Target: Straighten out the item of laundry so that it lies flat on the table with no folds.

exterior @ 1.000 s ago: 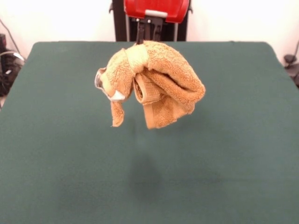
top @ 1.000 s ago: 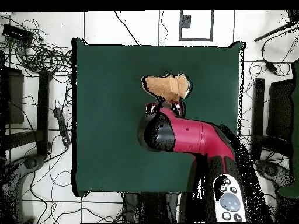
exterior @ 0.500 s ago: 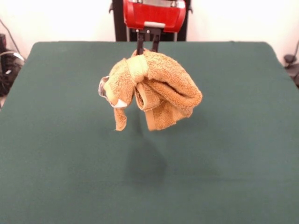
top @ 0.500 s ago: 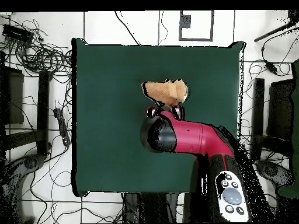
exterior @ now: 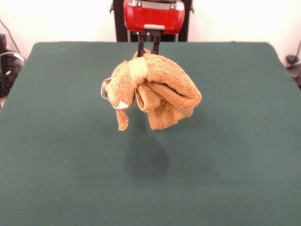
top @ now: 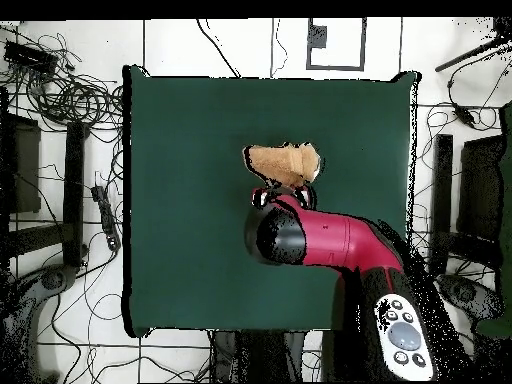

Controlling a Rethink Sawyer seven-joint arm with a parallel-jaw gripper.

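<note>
Terry towel [exterior: 153, 92]: orange-tan, bunched, hanging above mid-desk, clear of it.
Tool [exterior: 148, 47]: you see it pinching the bundle's top.
Desk [exterior: 56, 155]: green cloth, shadow beneath.
Progress: you have nothing flat yet; lowering and spreading remain.

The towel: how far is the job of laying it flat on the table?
Done: the gripper has picked up the towel. In hand: the towel hangs bunched in the air, clear of the table, with its shadow on the cloth below. Left: all the flattening. The towel must come down and be spread until no folds remain.
</note>
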